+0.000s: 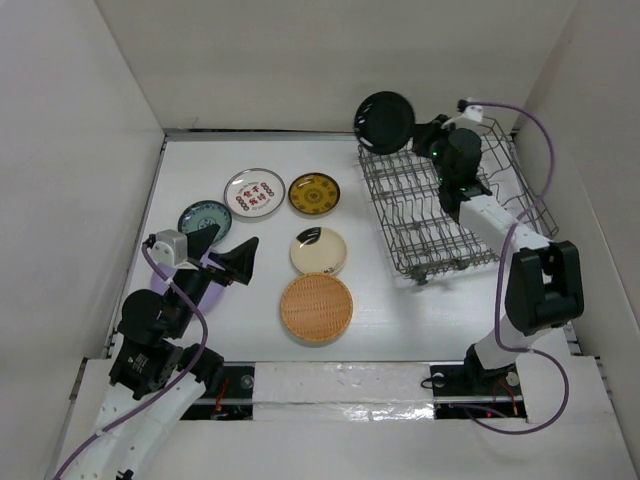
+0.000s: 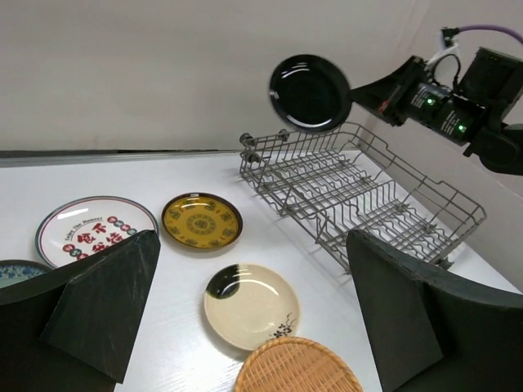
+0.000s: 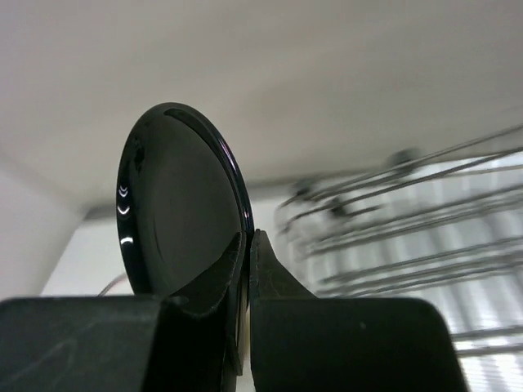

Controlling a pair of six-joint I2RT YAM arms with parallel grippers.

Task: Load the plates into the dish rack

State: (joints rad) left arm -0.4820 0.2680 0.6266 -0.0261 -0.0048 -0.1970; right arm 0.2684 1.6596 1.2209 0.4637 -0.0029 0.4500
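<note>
Pinching the black plate (image 3: 180,204) upright, the right gripper (image 3: 248,253) has the dish rack (image 1: 440,215) below its fingers. The left gripper (image 1: 225,250) fingers are spread.

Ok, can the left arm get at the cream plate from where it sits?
Probably yes: the left fingers are open and empty, and the cream plate lies flat just ahead of them with nothing on it.

Right pincer (image 1: 412,132) pinching black plate (image 1: 384,121), arm extended; left pincer (image 1: 222,252) agape.
</note>
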